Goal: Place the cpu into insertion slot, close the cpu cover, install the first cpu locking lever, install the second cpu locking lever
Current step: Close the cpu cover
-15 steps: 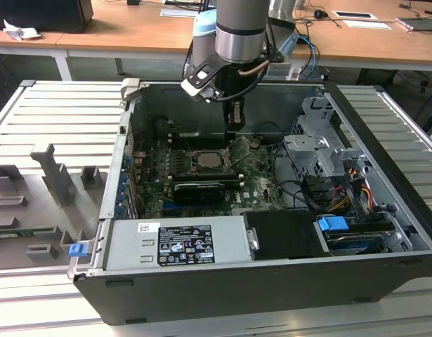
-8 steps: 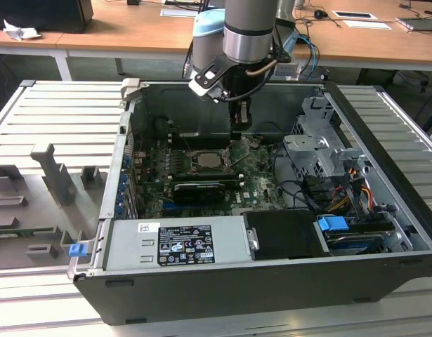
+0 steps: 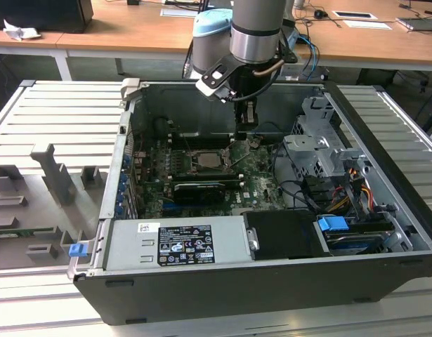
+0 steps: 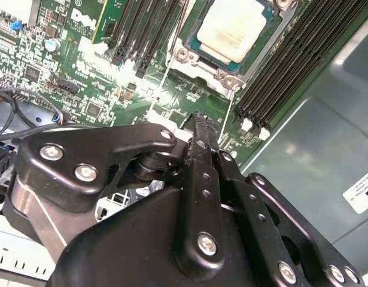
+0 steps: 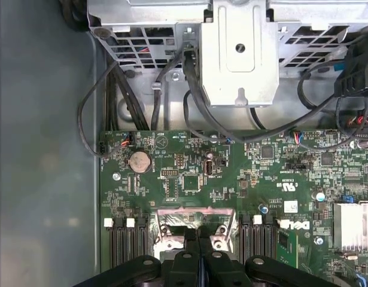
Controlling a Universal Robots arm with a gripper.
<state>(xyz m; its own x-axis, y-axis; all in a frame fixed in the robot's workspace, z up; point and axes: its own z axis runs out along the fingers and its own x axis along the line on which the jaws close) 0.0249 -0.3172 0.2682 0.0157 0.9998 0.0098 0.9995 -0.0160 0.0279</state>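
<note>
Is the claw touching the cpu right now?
Apart. In the second wrist view, bare green board shows between the claw and the cpu.

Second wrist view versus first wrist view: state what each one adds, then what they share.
Second wrist view: the cpu, pale top up, seated inside the slot.
First wrist view: a silver drive cage, black cables, a coin battery and a finned heatsink.
Both wrist views: the green board, black memory slots, the slot's silver rim, and the shut gripper close to that slot.
</note>
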